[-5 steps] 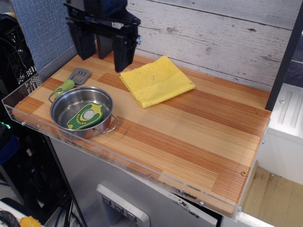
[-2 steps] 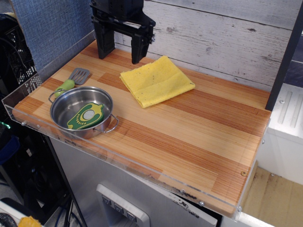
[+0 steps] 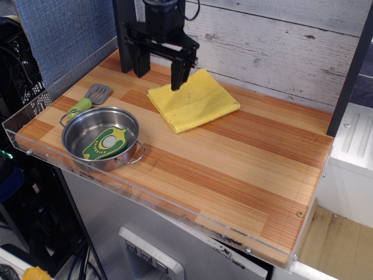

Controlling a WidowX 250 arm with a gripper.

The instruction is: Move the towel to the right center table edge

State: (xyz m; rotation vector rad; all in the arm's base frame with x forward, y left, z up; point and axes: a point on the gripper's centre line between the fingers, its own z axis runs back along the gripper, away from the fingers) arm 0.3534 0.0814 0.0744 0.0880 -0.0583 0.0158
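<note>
The yellow folded towel (image 3: 193,101) lies flat on the wood-plank table, toward the back and left of middle. My gripper (image 3: 158,79) is open and empty, with its two black fingers pointing down. The right finger (image 3: 178,74) hangs over the towel's back left corner, the left one over bare wood beside it. I cannot tell whether the fingertip touches the cloth. The right table edge (image 3: 317,192), with its clear acrylic strip and screws, lies far from the towel.
A steel pot (image 3: 102,137) holding a green and yellow toy (image 3: 106,143) stands at the front left. A green-handled spatula (image 3: 88,99) lies behind it. A white plank wall (image 3: 274,41) backs the table. A clear acrylic rim (image 3: 151,201) runs along the front.
My gripper has moved right and come down, from over the back left of the table to the towel's back left corner. The towel has not moved.
</note>
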